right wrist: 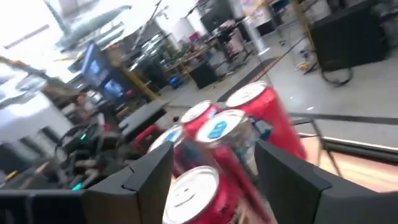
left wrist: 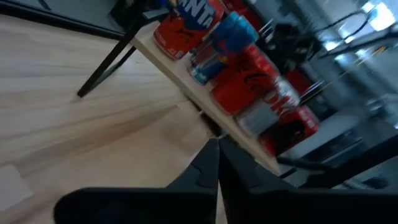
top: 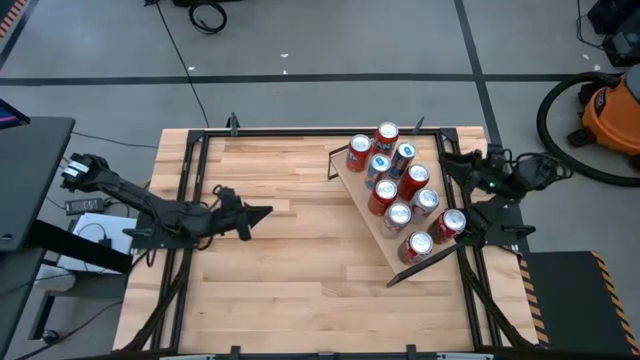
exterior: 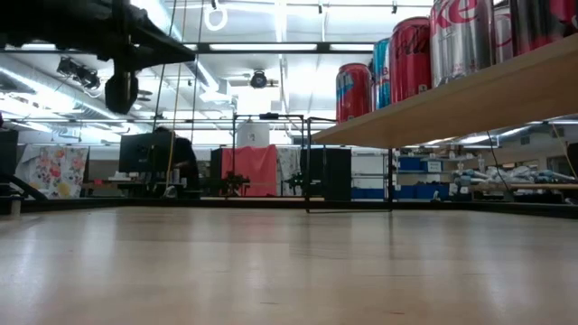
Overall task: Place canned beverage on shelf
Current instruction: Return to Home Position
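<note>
Cans (top: 398,190) are all up on the shelf (top: 378,232), which runs diagonally down the surface's (top: 280,280) right side. Right hand (right wrist: 214,168) sits just off its right side, spread wide, empty. Left hand (top: 262,212) is pinched closed, empty, well apart.

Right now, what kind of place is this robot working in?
Probably a robotics lab or workshop: an orange shop vacuum stands on the grey, line-marked floor, and beyond the table a person is at a monitor.
</note>
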